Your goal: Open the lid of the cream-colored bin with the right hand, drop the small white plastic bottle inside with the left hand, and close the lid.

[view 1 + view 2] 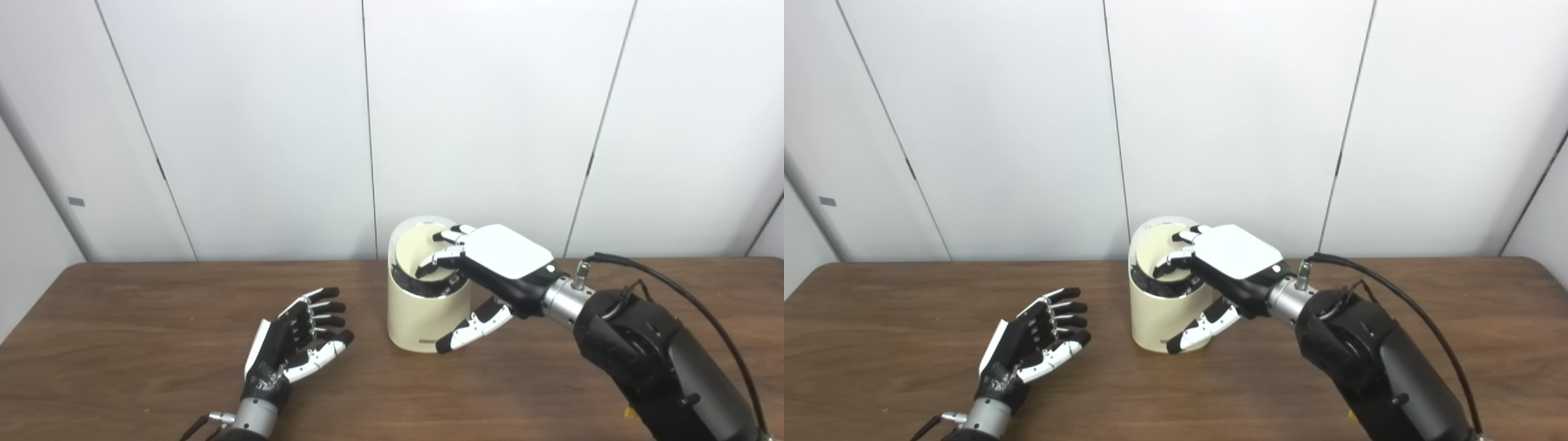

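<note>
The cream-colored bin [422, 318] stands upright at the middle of the table. Its round lid [414, 250] is tilted, and a dark gap shows under its near edge. My right hand [490, 263] reaches in from the right; its fingertips [442, 255] rest on the lid and its thumb hangs beside the bin's front wall, grasping nothing. To the left of the bin my left hand [300, 343] is low over the table, palm turned toward the bin, fingers spread, empty. The small white bottle is in neither view.
The brown wooden table [122, 318] runs the full width of the picture. White wall panels [257, 122] stand close behind it. A black cable [674, 288] loops over my right forearm.
</note>
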{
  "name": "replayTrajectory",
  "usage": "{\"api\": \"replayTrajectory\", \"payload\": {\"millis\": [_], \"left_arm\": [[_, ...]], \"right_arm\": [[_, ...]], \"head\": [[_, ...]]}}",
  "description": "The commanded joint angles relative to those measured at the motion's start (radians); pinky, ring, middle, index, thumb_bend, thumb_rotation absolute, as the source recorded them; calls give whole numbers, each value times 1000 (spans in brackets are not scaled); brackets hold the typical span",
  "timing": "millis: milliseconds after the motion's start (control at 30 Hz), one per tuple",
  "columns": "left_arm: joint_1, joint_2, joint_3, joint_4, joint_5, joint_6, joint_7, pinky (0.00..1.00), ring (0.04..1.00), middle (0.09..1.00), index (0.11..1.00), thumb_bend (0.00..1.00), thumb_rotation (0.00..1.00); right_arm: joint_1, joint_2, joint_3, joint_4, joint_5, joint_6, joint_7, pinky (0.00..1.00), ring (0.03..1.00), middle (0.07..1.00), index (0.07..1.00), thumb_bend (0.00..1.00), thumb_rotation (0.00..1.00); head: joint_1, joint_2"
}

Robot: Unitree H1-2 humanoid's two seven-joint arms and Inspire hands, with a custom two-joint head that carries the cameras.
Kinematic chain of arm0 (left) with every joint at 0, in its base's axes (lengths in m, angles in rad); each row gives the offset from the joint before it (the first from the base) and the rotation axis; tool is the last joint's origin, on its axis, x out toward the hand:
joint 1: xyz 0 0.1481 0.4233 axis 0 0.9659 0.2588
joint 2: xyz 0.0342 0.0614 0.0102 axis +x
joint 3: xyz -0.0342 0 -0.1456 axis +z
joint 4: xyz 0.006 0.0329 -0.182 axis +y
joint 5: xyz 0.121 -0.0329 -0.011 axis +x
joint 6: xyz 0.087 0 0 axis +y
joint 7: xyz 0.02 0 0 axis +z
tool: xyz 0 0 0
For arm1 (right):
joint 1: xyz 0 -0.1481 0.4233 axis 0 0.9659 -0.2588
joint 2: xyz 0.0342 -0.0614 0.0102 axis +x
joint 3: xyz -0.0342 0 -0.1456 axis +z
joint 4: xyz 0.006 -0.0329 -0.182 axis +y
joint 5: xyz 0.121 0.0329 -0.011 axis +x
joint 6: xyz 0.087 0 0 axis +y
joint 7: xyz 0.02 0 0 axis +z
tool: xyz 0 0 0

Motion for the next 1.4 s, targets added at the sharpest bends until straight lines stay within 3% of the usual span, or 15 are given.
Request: {"api": "replayTrajectory", "payload": {"millis": [0, 400, 533, 700, 800, 967, 1167, 1367], "left_arm": [[-26, 4, 4, -41, -1, -6, 7, 559, 655, 703, 778, 647, 106], [-21, 7, 6, -66, -14, 6, -1, 563, 660, 708, 780, 652, 118], [-21, 8, 5, -66, -6, 5, 3, 557, 655, 705, 778, 646, 110], [-21, 8, 6, -59, -14, 7, -1, 569, 663, 708, 780, 653, 113], [-22, 10, 4, -57, -10, 5, -1, 568, 662, 709, 781, 656, 126], [-23, 9, 3, -56, -10, 3, -2, 564, 657, 705, 778, 657, 123], [-20, 6, 2, -61, -12, 2, -2, 560, 653, 701, 775, 669, 131], [-22, 8, 1, -62, -20, -1, -11, 569, 658, 713, 785, 636, 93]], "right_arm": [[-29, -18, 6, -4, -22, 6, 24, 984, 954, 774, 768, 689, 587], [-33, -19, 36, -26, -67, 65, 136, 1000, 952, 773, 766, 720, 568], [-33, -17, 32, -34, -65, 71, 144, 999, 952, 774, 767, 718, 571], [-25, -6, 1, -41, -39, 61, 89, 994, 947, 776, 767, 710, 562], [-17, 3, -27, -42, -13, 45, 35, 978, 942, 779, 773, 699, 560], [5, 39, -100, -48, 48, 52, -51, 988, 955, 829, 847, 664, 467], [59, 115, -212, -30, 140, 54, -199, 779, 909, 855, 863, 665, 454], [197, 191, -342, -29, 333, 88, -292, 737, 861, 898, 888, 680, 384]], "head": [[1, 1], [5, 19], [5, 18], [5, 14], [3, 12], [3, 10], [3, 10], [-29, 14]]}}
